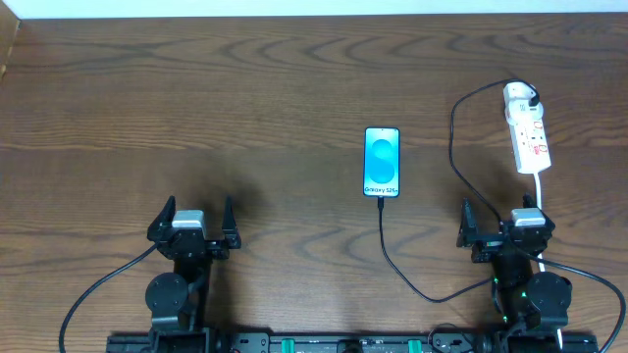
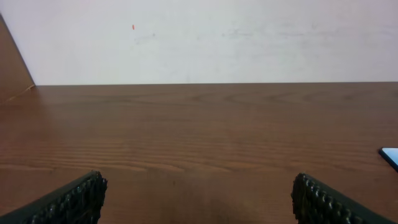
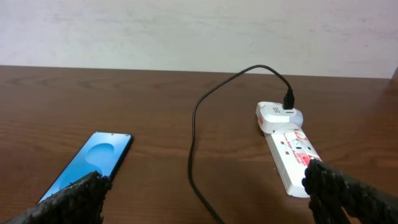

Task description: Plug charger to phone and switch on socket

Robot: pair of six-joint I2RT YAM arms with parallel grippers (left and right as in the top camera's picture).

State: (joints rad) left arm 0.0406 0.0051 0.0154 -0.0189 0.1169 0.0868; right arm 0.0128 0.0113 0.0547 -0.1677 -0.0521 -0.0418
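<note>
The phone (image 1: 382, 162) lies flat mid-table, its blue screen lit; it also shows in the right wrist view (image 3: 92, 164). The black charger cable (image 1: 394, 265) runs from the phone's near end, loops past the right arm and up to the white plug (image 1: 519, 96) in the socket strip (image 1: 530, 137). In the right wrist view the cable (image 3: 194, 134) runs to the plug (image 3: 278, 115) on the strip (image 3: 291, 157). My left gripper (image 1: 193, 227) is open and empty, at the near left. My right gripper (image 1: 502, 227) is open and empty, just below the strip.
The strip's white cord (image 1: 542, 191) runs toward my right arm. A white wall edges the wooden table's far side (image 2: 199, 37). The phone's corner shows at the right edge of the left wrist view (image 2: 390, 155).
</note>
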